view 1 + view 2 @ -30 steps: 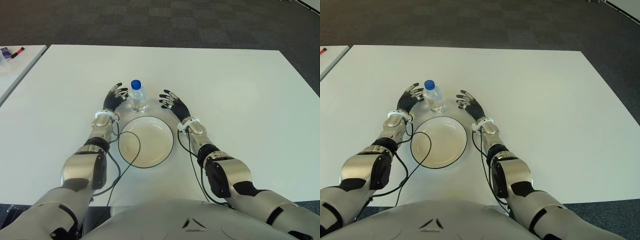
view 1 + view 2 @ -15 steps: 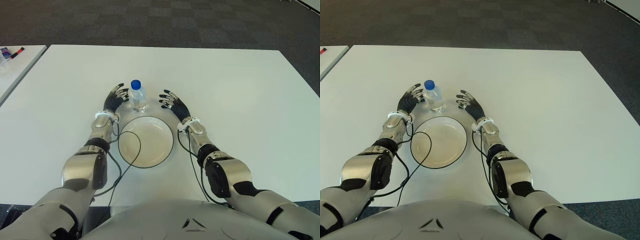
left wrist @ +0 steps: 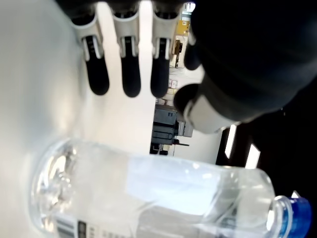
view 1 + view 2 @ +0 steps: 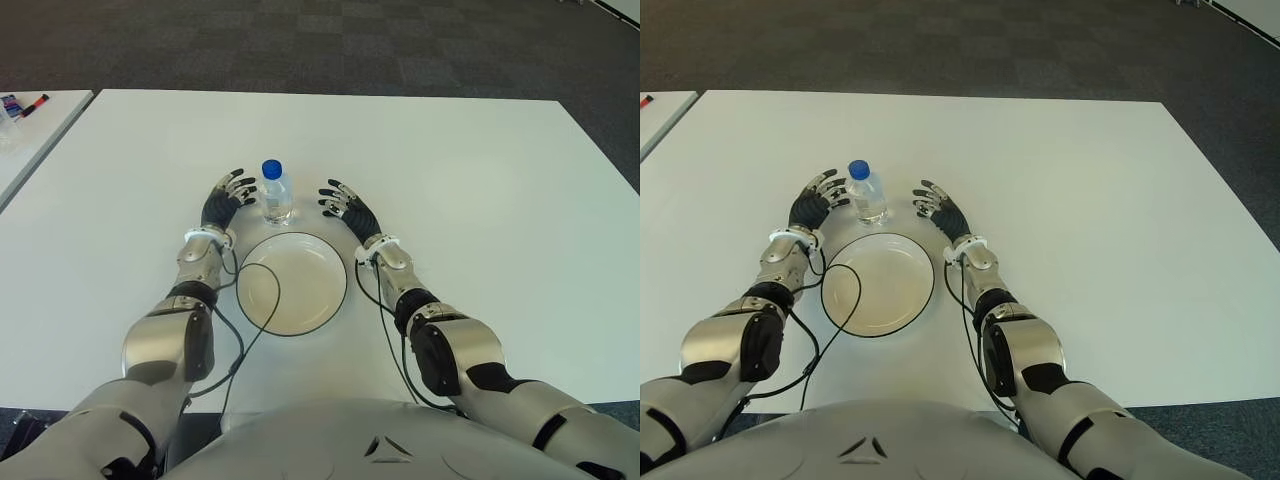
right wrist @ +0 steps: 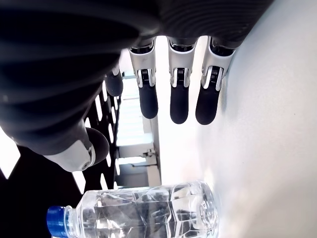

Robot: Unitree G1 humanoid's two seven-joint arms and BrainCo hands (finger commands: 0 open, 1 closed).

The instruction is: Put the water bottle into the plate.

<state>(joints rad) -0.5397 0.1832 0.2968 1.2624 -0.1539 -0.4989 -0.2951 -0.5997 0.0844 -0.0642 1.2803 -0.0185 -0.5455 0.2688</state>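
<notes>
So the big white rectangular table [image 4: 480, 170] takes up most of the eye views, with dark carpet floor [image 4: 330, 40] past its far edge and the corner of a second white table [image 4: 30, 130] off its left edge. Next biggest is the round cream plate with a dark rim [image 4: 292, 283], sitting near the table's front edge, about midway between the left and right edges. Just past the plate's far rim stands the small clear plastic water bottle with a blue cap [image 4: 275, 192], upright on the table, not in the plate. The left hand [image 4: 224, 199] is just beside the bottle on its left, fingers [image 3: 127, 69] partly curled and gripping nothing. The right hand [image 4: 345, 207] is on the bottle's right with a visible gap between them, fingers [image 5: 179, 94] spread, also holding nothing.
</notes>
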